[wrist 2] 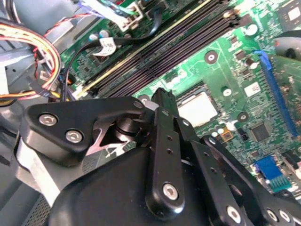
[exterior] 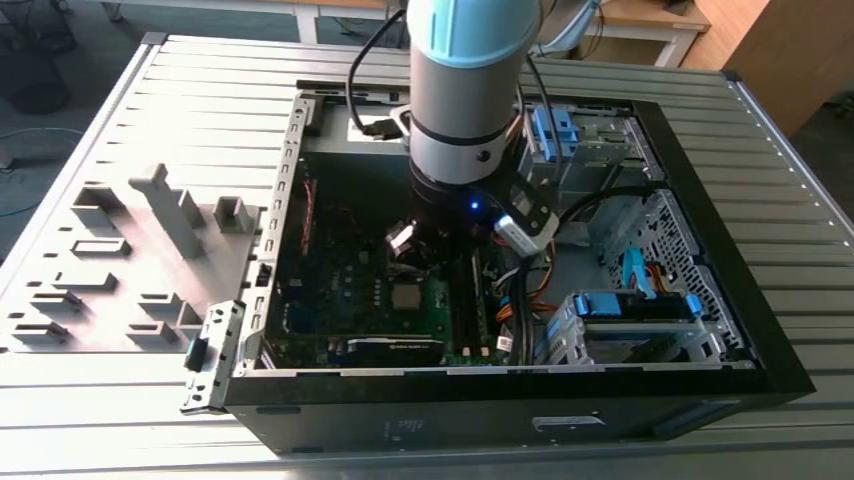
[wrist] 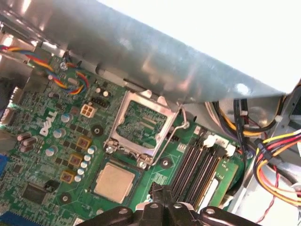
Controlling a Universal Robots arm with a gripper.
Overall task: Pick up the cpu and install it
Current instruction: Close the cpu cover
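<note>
Ribbed grey metal table (exterior: 747, 200) spanning most of the exterior view. Blue-grey floor (exterior: 187, 22) beyond its far edge. White-framed desk (exterior: 674, 40) far back. Pale wooden cabinet (exterior: 781, 50) at the exterior view's far right. Even, diffuse lighting, with no hard shadows.

print | white logo (wrist: 47, 123) on motherboard (wrist: 155, 181) | cable label (wrist 2: 107, 46) unreadable

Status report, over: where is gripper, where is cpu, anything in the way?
Gripper over board, beside cpu. Cpu flat on board, frame raised next to it. Nothing covers cpu.
</note>
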